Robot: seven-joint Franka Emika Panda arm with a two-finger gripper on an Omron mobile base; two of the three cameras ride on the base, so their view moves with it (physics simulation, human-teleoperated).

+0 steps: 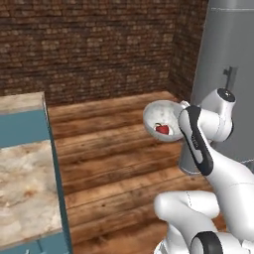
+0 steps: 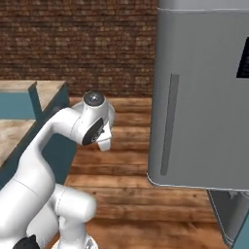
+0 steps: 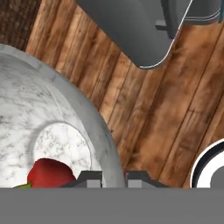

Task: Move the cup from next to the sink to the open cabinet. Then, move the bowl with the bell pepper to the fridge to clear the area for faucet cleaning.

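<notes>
The white marbled bowl (image 1: 161,116) hangs in the air above the wooden floor, tilted toward the camera, with the red bell pepper (image 1: 162,129) lying inside it. In the hand view, my gripper (image 3: 116,178) is shut on the bowl's rim (image 3: 107,148), one dark fingertip on each side of the rim. The bell pepper (image 3: 50,173) rests at the bottom of the bowl, just left of the fingers. The grey fridge (image 1: 229,54) stands close to the right of the bowl. Its dark handle (image 1: 228,77) is just beyond my wrist. The fridge (image 2: 202,97) also fills the right side of the right base view.
A marble counter (image 1: 22,188) on teal base cabinets runs along the left. Wooden floor (image 1: 114,149) lies open between the counter and the fridge. A brick wall (image 1: 99,44) closes the back. The fridge's lower corner (image 3: 144,48) shows at the top of the hand view.
</notes>
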